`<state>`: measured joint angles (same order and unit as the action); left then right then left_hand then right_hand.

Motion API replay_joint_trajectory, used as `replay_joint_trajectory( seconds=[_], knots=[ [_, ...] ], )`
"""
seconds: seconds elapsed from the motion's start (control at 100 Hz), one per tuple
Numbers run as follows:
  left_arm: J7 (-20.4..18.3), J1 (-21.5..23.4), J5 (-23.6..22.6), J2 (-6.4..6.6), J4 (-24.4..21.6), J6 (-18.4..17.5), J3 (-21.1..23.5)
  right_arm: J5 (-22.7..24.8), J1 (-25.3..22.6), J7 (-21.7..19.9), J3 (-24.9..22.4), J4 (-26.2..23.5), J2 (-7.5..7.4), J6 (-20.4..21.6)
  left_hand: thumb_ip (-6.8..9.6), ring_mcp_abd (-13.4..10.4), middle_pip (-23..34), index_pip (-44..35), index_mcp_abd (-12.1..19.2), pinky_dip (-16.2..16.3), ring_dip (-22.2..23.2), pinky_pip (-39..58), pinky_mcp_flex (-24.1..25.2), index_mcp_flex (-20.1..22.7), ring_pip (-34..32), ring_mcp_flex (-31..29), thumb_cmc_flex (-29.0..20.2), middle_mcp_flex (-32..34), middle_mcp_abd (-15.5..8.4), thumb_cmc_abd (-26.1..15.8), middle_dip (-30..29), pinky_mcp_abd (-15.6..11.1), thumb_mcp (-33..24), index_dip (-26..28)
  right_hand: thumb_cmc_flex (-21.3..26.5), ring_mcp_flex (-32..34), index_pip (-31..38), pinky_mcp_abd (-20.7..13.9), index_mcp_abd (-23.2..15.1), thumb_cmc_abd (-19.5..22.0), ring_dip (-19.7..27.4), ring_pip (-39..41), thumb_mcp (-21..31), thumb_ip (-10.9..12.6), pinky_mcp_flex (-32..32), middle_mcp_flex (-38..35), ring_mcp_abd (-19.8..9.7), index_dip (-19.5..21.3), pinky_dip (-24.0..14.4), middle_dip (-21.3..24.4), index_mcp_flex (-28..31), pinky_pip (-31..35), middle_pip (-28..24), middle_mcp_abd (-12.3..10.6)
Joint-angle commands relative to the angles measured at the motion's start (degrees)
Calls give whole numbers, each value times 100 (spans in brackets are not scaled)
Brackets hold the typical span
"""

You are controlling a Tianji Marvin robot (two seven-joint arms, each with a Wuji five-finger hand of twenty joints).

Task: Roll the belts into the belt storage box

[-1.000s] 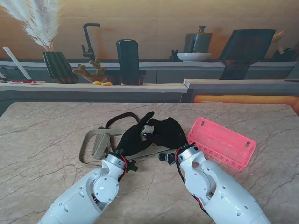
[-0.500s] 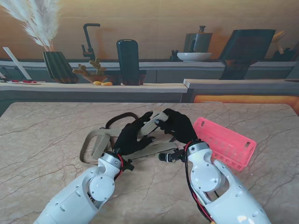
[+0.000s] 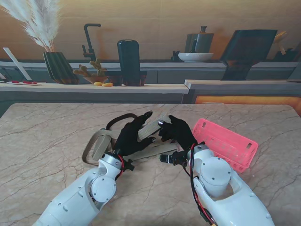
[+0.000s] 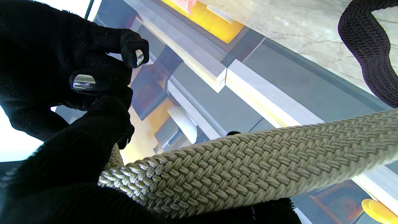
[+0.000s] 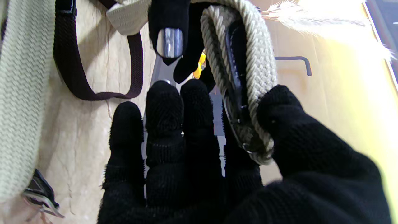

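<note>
A beige woven belt (image 3: 153, 125) is lifted off the table between my two black-gloved hands. My right hand (image 3: 177, 131) is shut on its buckle end (image 5: 248, 77), pinched between thumb and fingers. My left hand (image 3: 132, 135) is open around the same belt (image 4: 248, 165) farther along, index finger pointing away from me. The rest of the beige belt loops on the table to the left (image 3: 97, 143). A dark brown belt (image 3: 118, 120) lies just beyond my left hand, curving on the marble (image 5: 93, 81). The pink belt storage box (image 3: 224, 144) lies tilted to the right of my right hand.
The marble table (image 3: 47, 136) ends at a ledge with a dark vase of pampas grass (image 3: 59, 66), a black container (image 3: 129, 55) and small yellow items (image 3: 103, 84). A dark clip-like part (image 3: 168, 157) sits on the table by my right wrist.
My right hand has lifted and drawn away from the left one, pulling the beige belt's end up between them. The right forearm has swung more upright.
</note>
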<state>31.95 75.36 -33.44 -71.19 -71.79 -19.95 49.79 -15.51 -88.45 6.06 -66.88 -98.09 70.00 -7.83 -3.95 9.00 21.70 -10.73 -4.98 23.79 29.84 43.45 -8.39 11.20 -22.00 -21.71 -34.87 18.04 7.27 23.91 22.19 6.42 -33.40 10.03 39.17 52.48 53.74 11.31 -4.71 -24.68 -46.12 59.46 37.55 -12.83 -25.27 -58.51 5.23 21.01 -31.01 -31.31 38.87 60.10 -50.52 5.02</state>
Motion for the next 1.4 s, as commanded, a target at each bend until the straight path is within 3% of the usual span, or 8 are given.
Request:
replay_joint_trajectory(
  seconds=[0.0, 0.27, 0.52, 0.8, 1.23, 1.31, 1.34, 1.39],
  knots=[
    [50, -27, 30, -67, 61, 16, -33, -70, -52, -44, 11, -66, 52, -77, 29, -185, -118, 305, 172, -127, -155, -108, 90, -253, 116, 150, 216, -240, -39, -240, -123, -278, 269, 32, 590, -151, 500, -303, -967, 455, -232, 380, 299, 97, -40, 196, -130, 183, -259, -226, 421, 328, -306, 120],
    [162, -153, 292, -199, 305, 32, -158, -1293, 11, -462, -63, -34, 97, -770, -72, -329, -165, 768, 284, -273, -382, -261, 239, -312, 218, 446, 674, -568, -180, -531, -308, -519, 806, -19, 640, -97, 509, -402, -622, 563, -815, 1200, 275, 219, -135, 277, -60, 269, -826, -639, 404, 998, -809, 463],
    [383, -104, 219, -237, 260, -206, -160, -2059, 230, -729, -27, 234, 167, -1365, -236, -423, -440, 1264, 562, -348, -523, -386, 351, -357, 219, 671, 900, -619, -271, -778, -585, -660, 514, -193, 622, 706, 553, -479, -292, 820, -1520, 2767, 49, 414, -856, 48, -324, 617, -1625, -1448, 336, 2332, -1851, 772],
    [556, 74, 82, -220, 21, -444, -25, -2303, 424, -837, 76, 474, 220, -1739, -160, -523, -110, 1185, 821, -293, -581, -236, 303, -345, -8, 611, -349, -577, -419, -1916, -572, -757, 1734, 120, 617, 971, 515, -476, -202, 803, -1535, 3079, 52, 435, -1102, -169, -324, 624, -1773, -1652, 403, 2710, -2014, 778],
    [583, 29, 131, -250, 64, -320, -78, -3504, 639, -1294, 147, 877, 320, -2353, 42, -535, 217, 885, 485, -222, -595, -88, 281, -294, -114, 556, -905, -529, -590, -1710, -399, -684, 1836, 558, 757, 789, 437, -376, -44, 893, -1494, 3045, -87, 440, -845, -65, -135, 604, -1785, -1666, 396, 2671, -1932, 899],
    [580, 29, 189, -267, 72, -301, -75, -3560, 685, -1565, 145, 953, 294, -2475, 45, -572, 334, -384, 381, -148, -593, 66, 208, -306, -160, 389, -1437, -197, -661, -2135, -325, -429, 2087, 1303, 851, 718, 372, -350, -4, 950, -1487, 2993, -254, 478, -752, -16, -66, 612, -1805, -1646, 379, 2616, -1882, 941],
    [594, 46, 236, -283, 55, -315, -60, -3497, 708, -1634, 157, 966, 278, -2520, 89, -599, 426, -1364, 374, -99, -587, 164, 173, -302, -187, 270, -2349, 165, -683, -2569, -245, -324, 3204, 1471, 864, 694, 347, -355, 5, 953, -1485, 2978, -302, 489, -717, 10, -58, 606, -1808, -1638, 355, 2595, -1866, 943],
    [608, 97, 334, -308, -8, -346, -22, -3322, 742, -1650, 202, 964, 258, -2540, 0, -618, 563, -2384, 414, -59, -571, 252, 139, -314, -243, 170, -3053, 552, -730, -2874, -166, -315, 3539, 1519, 864, 670, 256, -348, 72, 911, -1454, 2900, -356, 510, -689, 14, -26, 480, -1801, -1586, 341, 2555, -1792, 948]
  ],
)
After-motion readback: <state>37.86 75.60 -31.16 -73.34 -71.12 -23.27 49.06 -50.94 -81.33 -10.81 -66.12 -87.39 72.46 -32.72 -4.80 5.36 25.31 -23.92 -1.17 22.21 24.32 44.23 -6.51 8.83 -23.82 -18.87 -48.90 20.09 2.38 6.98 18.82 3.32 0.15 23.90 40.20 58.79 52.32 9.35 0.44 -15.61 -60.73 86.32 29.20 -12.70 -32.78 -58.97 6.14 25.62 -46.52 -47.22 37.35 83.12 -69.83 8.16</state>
